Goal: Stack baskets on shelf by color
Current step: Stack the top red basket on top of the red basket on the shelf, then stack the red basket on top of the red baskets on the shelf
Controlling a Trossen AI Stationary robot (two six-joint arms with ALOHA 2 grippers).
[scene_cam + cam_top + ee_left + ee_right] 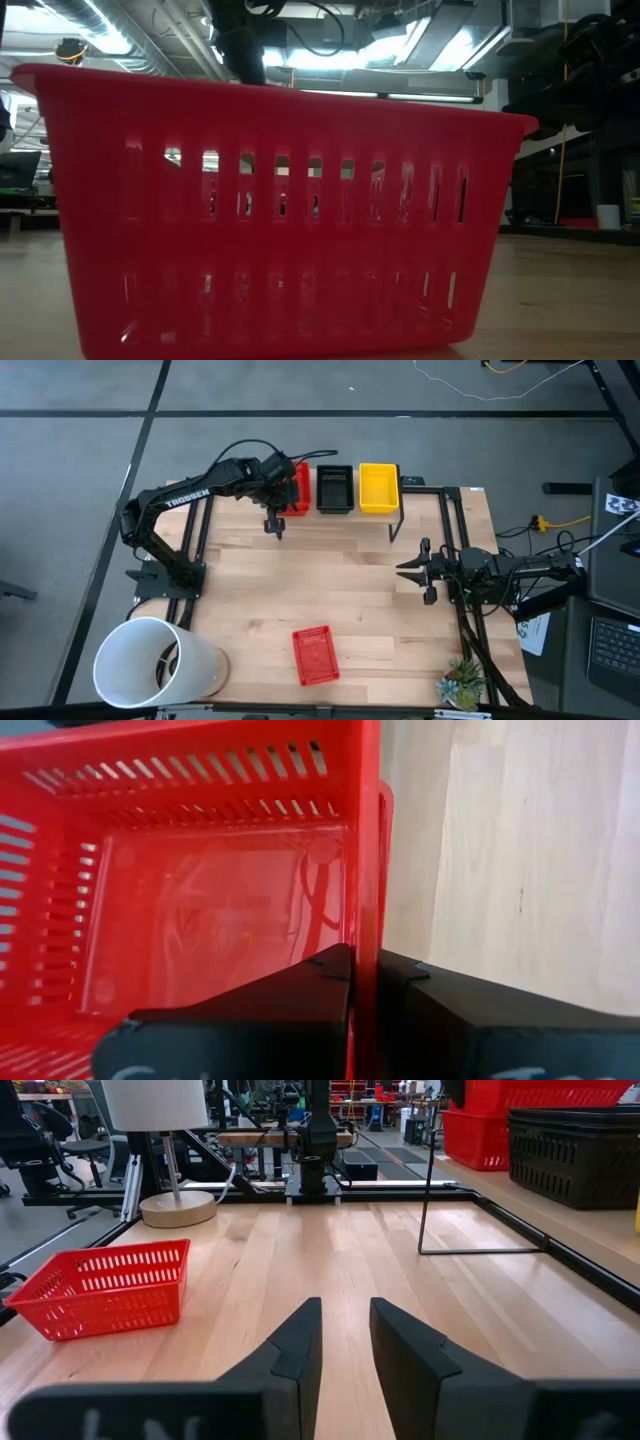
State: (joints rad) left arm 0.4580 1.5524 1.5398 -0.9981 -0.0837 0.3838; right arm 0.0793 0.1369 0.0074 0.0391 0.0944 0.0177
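Note:
My left gripper (284, 488) is at the shelf's left end, shut on a red basket (299, 487) that shows narrow and tilted from above. In the right wrist view this basket (545, 1092) hangs above another red basket (478, 1135) on the shelf. Black baskets (334, 488) and yellow baskets (378, 488) stand beside it on the shelf (396, 525). One more red basket (315, 655) rests by its bottom on the table near the near edge. My right gripper (413, 570) waits open above the table's right side, touching nothing. My left gripper pinches the red basket's side wall just below the rim (367, 925), one finger (310, 985) inside the basket and the other finger (430, 990) outside. A second red rim (385, 815) shows close behind the held wall. The basket is lifted and tilted.
A lamp with a large white shade stands at the table's near left corner. A small plant (462, 682) stands at the near right corner. Bare wood lies between the shelf and the lone red basket (280, 210), which fills the low view.

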